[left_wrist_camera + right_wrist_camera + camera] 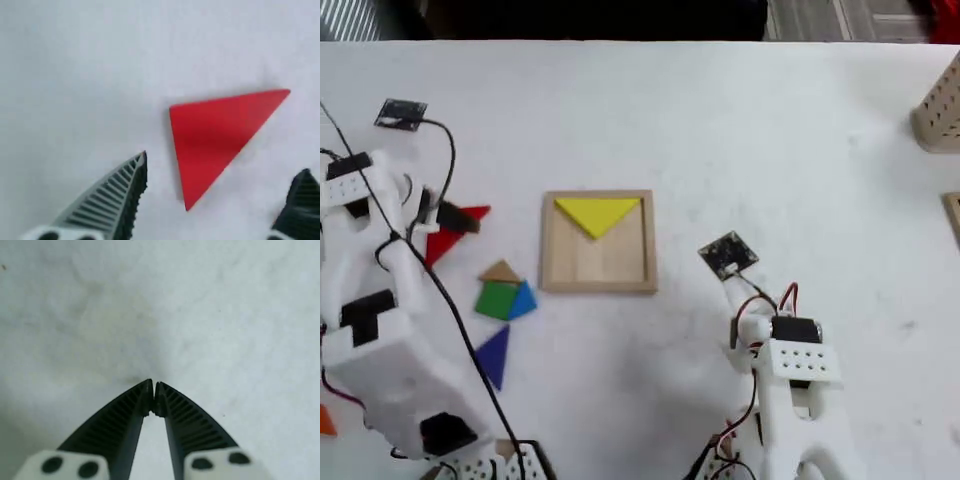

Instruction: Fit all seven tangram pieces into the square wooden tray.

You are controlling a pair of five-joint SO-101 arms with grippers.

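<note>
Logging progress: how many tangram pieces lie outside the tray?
6: red triangle at the left gripper; tan triangle, green square, blue triangle beside the tray; dark-blue triangle nearby; orange piece, mostly hidden, far left.

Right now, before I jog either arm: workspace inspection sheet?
Surface: white table, faint scuffs.
Job's things: yellow triangle seated in wooden tray; red triangle, brown triangle, green square, light blue triangle, dark blue triangle loose beside the left arm; orange piece by its base.
Wrist cameras: far black board, near black board.
Grippers: left gripper open, straddling the red triangle; right gripper shut over the table.
Cables: black cable draped over the left arm; red wire at the right arm.
Surroundings: perforated wooden block at the table's edge.
</note>
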